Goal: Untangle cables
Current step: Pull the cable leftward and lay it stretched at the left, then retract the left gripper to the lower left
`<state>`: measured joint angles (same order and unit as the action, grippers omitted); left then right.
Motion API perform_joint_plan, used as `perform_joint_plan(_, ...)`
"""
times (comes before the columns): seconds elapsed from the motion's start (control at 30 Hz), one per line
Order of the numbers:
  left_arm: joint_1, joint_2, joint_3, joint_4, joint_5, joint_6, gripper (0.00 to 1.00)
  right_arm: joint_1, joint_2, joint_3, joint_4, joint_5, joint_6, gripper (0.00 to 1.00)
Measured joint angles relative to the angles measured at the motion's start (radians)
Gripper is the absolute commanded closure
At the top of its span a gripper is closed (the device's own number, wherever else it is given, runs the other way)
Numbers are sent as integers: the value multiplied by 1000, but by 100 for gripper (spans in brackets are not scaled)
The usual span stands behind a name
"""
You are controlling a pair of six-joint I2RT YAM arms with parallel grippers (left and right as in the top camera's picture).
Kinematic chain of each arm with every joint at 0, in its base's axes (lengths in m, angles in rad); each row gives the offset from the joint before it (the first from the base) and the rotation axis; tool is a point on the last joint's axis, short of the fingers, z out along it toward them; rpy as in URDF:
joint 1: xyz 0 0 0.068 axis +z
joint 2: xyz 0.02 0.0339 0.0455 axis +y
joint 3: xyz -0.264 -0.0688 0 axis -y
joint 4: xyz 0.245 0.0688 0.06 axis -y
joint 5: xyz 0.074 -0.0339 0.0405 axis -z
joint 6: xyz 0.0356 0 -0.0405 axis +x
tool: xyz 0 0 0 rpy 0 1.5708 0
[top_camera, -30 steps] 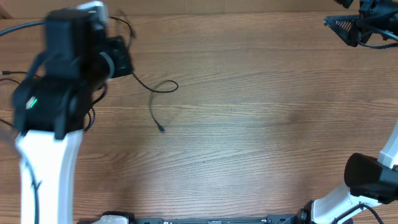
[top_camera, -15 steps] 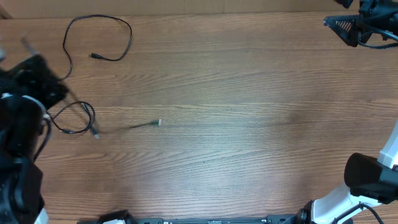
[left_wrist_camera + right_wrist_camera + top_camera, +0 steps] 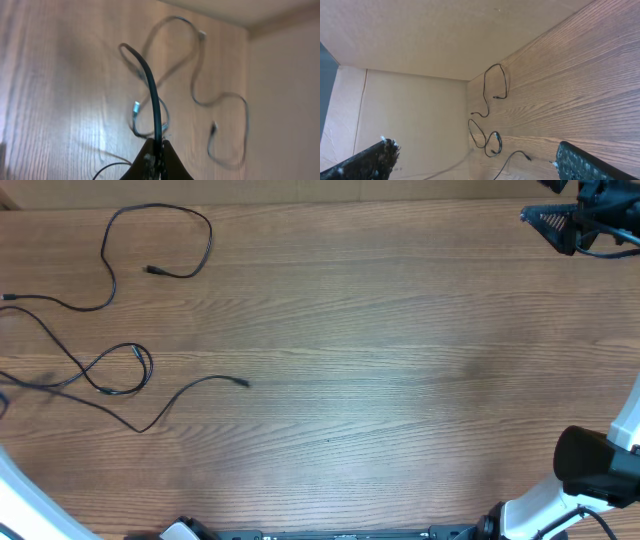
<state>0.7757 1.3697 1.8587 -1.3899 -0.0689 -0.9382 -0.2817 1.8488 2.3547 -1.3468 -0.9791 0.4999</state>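
Two thin black cables lie loose on the left of the wooden table. One cable [image 3: 205, 240] loops at the back left. The other cable [image 3: 140, 365] forms a small loop, and a third cable's plug end [image 3: 245, 383] points toward the middle. In the left wrist view my left gripper [image 3: 156, 152] is shut on a black cable [image 3: 152, 90] that arcs up from its jaws. That gripper is outside the overhead view. My right gripper [image 3: 480, 162] hangs wide open at the back right, far from the cables, one finger [image 3: 550, 225] showing overhead.
A beige wall [image 3: 300, 190] runs along the table's back edge. The right arm's black base [image 3: 600, 465] stands at the front right. A white part of the left arm [image 3: 15, 490] shows at the front left corner.
My left arm has swept from over the cables at the back left out past the left edge, pulling a cable along. The strands now lie spread apart. The right arm has not moved.
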Motion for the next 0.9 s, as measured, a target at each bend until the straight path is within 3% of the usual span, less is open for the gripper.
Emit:
perform_joint_plan(0.3, 154, 163, 0, -23, -133, -88, 96, 0, 0, 0, -1, 0, 0, 0)
perform_joint_plan(0.43, 165, 248, 0, 2, -254, -50, 96, 0, 0, 0, 0, 0, 1, 0)
perform_joint_plan(0.8, 169, 493, 0, 41, -363, 27, 95, 0, 0, 0, -1, 0, 0, 0)
perform_joint_plan(0.83, 170, 512, 0, 48, -365, 39, 93, 0, 0, 0, -1, 0, 0, 0)
perform_joint_plan(0.9, 171, 547, 0, 58, -366, 72, 70, 0, 0, 0, 0, 0, 0, 0)
